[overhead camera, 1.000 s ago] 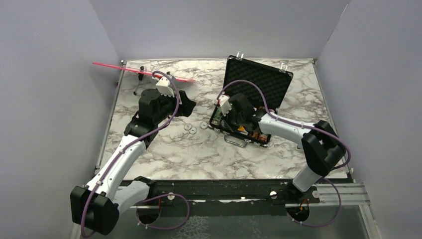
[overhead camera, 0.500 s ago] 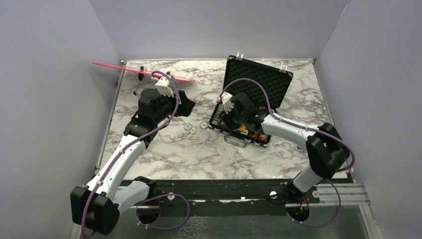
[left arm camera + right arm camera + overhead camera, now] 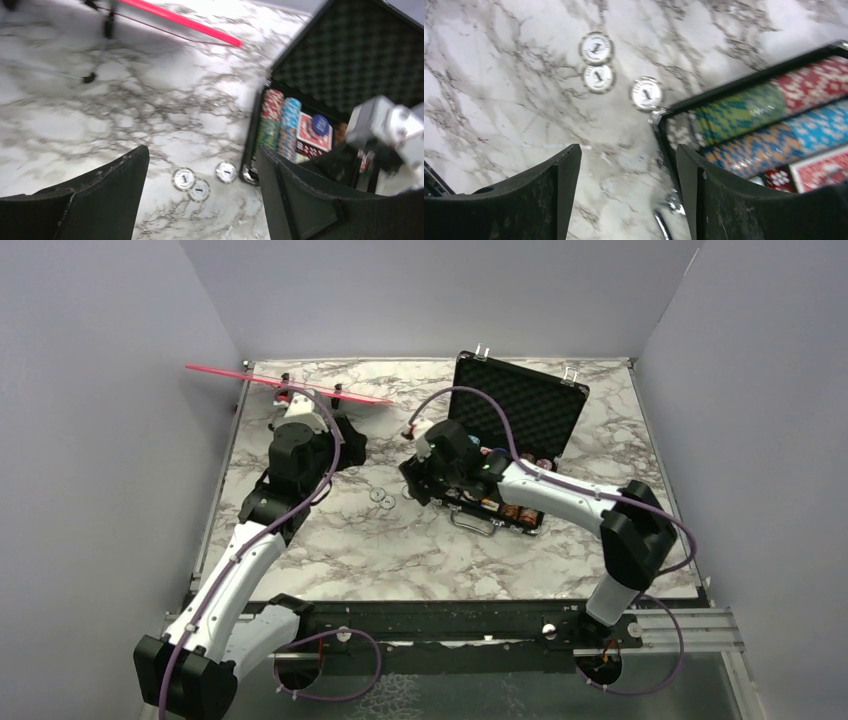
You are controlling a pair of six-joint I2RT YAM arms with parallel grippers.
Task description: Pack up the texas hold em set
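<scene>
On the left, we see the left gripper (image 3: 202, 160) with its jaws spread wide, gripping nothing, above the grey-veined white marble table (image 3: 400, 550). Three small white round poker chips (image 3: 598, 77) lie loose on the marble, just beside the black rectangular briefcase (image 3: 515, 405). The right gripper (image 3: 628, 152) is also wide apart and empty, over the case's left corner. The case sits right of centre with its foam-lined lid raised and rows of multicoloured poker chips (image 3: 749, 107) inside.
</scene>
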